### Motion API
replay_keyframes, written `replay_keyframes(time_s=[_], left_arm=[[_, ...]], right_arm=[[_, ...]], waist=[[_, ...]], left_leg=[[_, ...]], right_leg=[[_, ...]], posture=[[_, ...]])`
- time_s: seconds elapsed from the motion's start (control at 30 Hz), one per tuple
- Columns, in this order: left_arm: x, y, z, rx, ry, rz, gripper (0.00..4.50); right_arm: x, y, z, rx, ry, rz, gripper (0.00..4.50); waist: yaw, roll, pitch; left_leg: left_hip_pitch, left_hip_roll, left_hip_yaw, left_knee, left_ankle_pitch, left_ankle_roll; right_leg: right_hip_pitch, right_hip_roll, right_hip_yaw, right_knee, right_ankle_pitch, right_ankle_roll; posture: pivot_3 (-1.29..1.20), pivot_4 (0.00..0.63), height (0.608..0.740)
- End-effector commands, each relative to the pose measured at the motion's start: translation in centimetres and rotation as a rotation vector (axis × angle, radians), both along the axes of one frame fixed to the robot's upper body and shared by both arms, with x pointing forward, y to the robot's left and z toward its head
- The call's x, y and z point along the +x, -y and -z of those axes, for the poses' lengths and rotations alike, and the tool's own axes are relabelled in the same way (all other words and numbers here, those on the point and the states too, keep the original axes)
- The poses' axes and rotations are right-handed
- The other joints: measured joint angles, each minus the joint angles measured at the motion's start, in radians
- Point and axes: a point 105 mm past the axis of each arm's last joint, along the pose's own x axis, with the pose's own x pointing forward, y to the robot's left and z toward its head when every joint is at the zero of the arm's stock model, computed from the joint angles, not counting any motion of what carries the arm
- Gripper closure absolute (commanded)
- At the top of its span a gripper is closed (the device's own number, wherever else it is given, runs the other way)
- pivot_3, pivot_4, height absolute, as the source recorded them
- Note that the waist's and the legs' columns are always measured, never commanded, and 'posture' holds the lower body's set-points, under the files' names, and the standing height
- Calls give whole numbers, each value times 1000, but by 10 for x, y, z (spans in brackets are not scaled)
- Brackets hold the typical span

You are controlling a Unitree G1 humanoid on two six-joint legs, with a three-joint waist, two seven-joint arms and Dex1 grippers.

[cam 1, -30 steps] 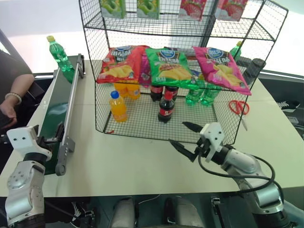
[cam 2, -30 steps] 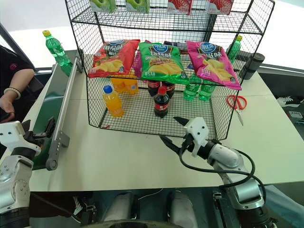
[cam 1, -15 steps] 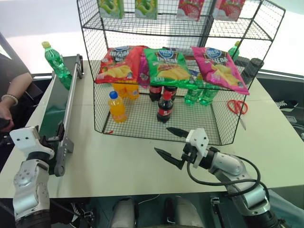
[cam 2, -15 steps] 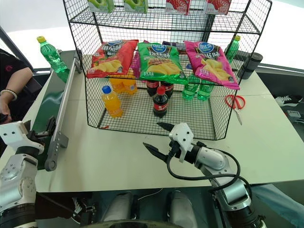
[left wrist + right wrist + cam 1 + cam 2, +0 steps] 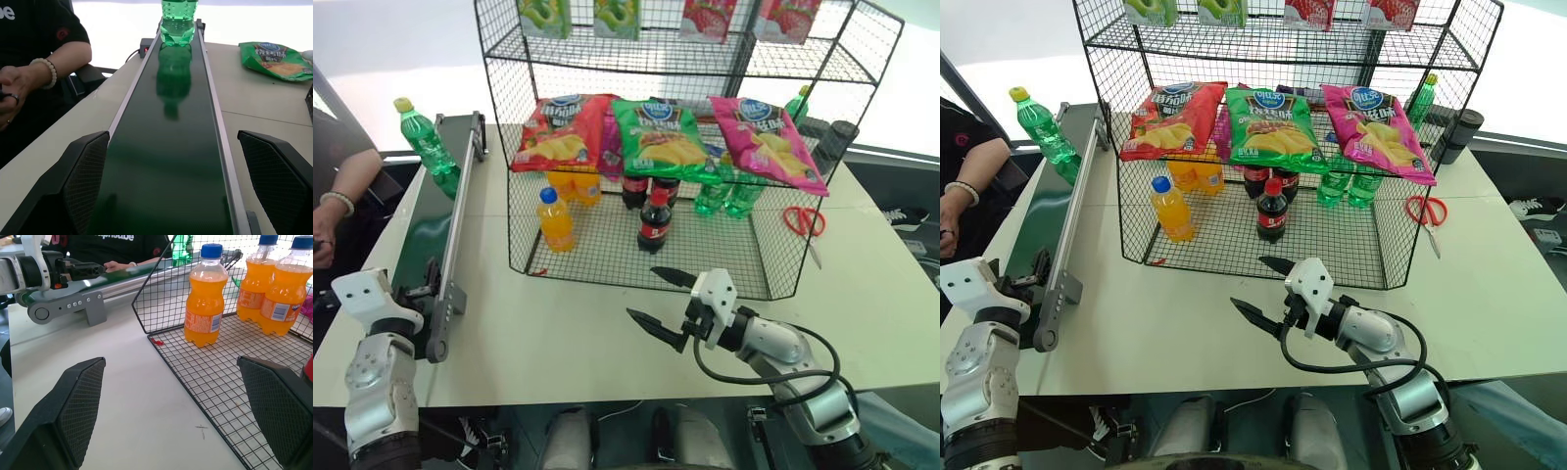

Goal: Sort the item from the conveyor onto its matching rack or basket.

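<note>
The item, a clear-green bottle (image 5: 428, 147) with a yellow cap, stands upright on the far part of the dark-green conveyor (image 5: 419, 240). The left wrist view looks up the belt (image 5: 171, 147) at it (image 5: 179, 22). My left gripper (image 5: 173, 137) sits level at the belt's near end, open, one finger on each side of the belt and nothing between them. My right gripper (image 5: 644, 294) hovers open and empty over the table, in front of the black wire rack (image 5: 509, 108).
The rack's bottom tier holds orange bottles (image 5: 204, 298), cola bottles (image 5: 653, 223) and green bottles (image 5: 724, 196), with chip bags (image 5: 656, 132) above. Red scissors (image 5: 806, 223) lie right of the rack. A person's arm (image 5: 337, 191) rests left of the conveyor.
The green bottle has ridden down the belt toward my left gripper. My right gripper has moved left along the rack's front. The left gripper has sunk a little.
</note>
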Motion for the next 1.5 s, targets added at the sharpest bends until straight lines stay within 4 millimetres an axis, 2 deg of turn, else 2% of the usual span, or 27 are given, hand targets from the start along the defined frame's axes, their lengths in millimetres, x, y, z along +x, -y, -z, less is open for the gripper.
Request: replay_keyframes(time_s=[0.03,0.7,1.5], left_arm=[[-1,-5,-9,34,39,-27,0],[3,-3,-9,33,49,-30,0],[3,-2,-9,29,57,-33,0]], right_arm=[[0,-2,-6,16,29,-7,19],[1,-6,-13,39,19,-11,19],[1,-10,-32,65,85,-23,19]], waist=[[0,0,0],[0,0,0],[0,0,0]], left_leg=[[0,0,0,0,0,0],[0,0,0,0,0,0],[0,0,0,0,0,0]], right_leg=[[0,0,0,0,0,0],[0,-1,0,0,0,0],[0,-1,0,0,0,0]], posture=[[0,150,735],[0,150,735],[0,150,735]])
